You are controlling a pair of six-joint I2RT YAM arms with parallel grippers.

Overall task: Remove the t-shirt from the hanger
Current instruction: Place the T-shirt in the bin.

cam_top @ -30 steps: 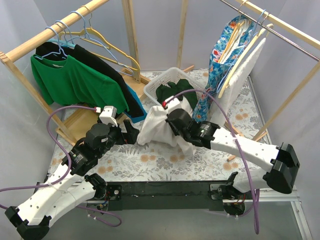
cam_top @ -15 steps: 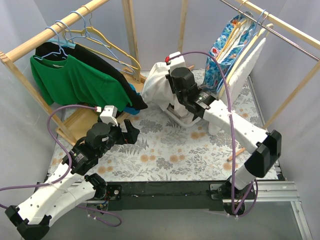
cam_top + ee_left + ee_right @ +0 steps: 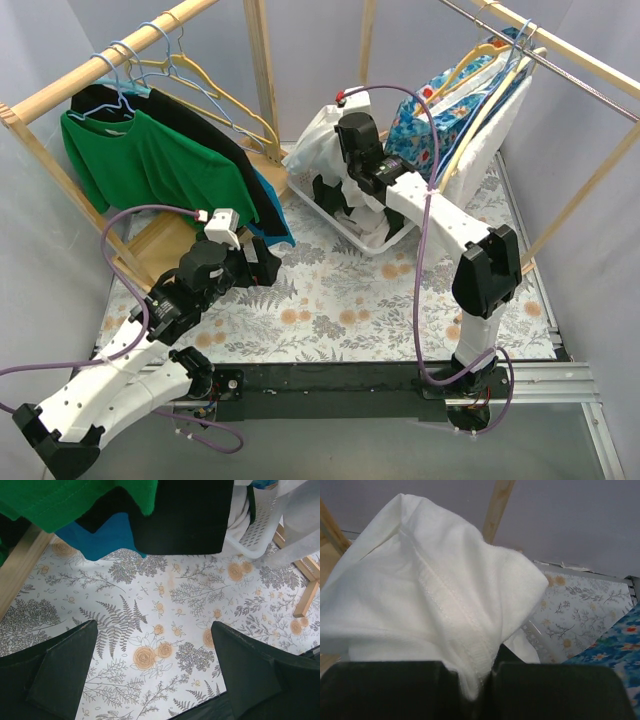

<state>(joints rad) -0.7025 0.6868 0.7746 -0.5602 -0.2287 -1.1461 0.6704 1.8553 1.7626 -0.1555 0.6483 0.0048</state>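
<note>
Top external view: the right gripper point(image 3: 338, 150) is clamped on a bunched white t-shirt point(image 3: 312, 145), holding it over the white laundry basket point(image 3: 330, 218) at the far middle of the floral tablecloth point(image 3: 330, 300), while the left gripper point(image 3: 265, 262) hangs spread wide below a green shirt point(image 3: 150, 165). Left wrist view: both fingers point(image 3: 65, 665) stand far apart over the tablecloth point(image 3: 165, 615), touching nothing. Right wrist view: the right gripper point(image 3: 472, 682) pinches a hemmed fold of the t-shirt point(image 3: 435, 590).

The right gripper point(image 3: 485, 686), clamped on the white t-shirt point(image 3: 316, 140), has swung from mid-table up and back to above the white basket point(image 3: 340, 230). Its arm now reaches far forward, and the shirt hangs over the basket.
</note>
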